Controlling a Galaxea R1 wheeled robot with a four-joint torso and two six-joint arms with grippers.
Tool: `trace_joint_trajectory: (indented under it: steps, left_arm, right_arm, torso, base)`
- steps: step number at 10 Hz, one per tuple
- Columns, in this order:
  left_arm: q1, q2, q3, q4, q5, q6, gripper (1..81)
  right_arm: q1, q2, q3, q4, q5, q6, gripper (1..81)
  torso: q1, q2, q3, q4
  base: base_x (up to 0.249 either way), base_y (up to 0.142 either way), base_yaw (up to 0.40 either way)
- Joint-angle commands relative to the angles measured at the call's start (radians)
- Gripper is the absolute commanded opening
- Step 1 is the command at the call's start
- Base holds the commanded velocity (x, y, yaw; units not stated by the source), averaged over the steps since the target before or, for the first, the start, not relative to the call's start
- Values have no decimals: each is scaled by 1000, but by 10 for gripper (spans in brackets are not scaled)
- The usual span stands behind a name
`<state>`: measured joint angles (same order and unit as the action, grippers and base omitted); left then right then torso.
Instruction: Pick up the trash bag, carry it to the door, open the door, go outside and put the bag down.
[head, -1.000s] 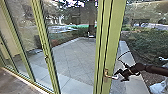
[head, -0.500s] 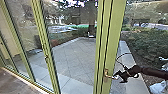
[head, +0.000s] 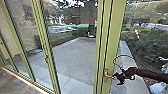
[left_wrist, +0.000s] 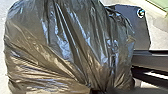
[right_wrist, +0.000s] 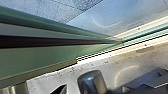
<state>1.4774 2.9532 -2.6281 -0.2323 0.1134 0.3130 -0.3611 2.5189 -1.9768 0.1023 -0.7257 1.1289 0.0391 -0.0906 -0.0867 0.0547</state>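
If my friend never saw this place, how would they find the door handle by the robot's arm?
Find the glass wall, then its widest green post, right of the middle in the head view. Low on that post is a shiny metal handle. The robot's dark right arm reaches close to it; the small dark fitting on the narrower post further left has no arm beside it.

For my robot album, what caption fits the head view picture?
Right gripper by the door handle, paved yard beyond the glass.

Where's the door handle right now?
In the head view, the door handle is low down, right of the middle, on the wide green frame, with the robot's right gripper just beside it.
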Motion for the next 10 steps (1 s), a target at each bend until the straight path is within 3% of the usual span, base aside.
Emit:
trace_joint_trajectory:
  steps: [1,5,10]
  left_arm:
    - [-41,-3,2,-12,72,-2,10]
    - [-41,5,2,-7,72,0,10]
    - [-41,5,2,-7,74,0,10]
  right_arm:
    - [104,28,-19,5,-99,40,811]
    - [18,37,-28,-68,-138,109,811]
    - [-86,71,-62,-154,-147,107,811]
  torso:
    - [0,0,0,0]
    - [0,0,0,0]
    - [0,0,1,0]
  base:
    - [0,0,0]
    - [0,0,0]
    - [0,0,0]
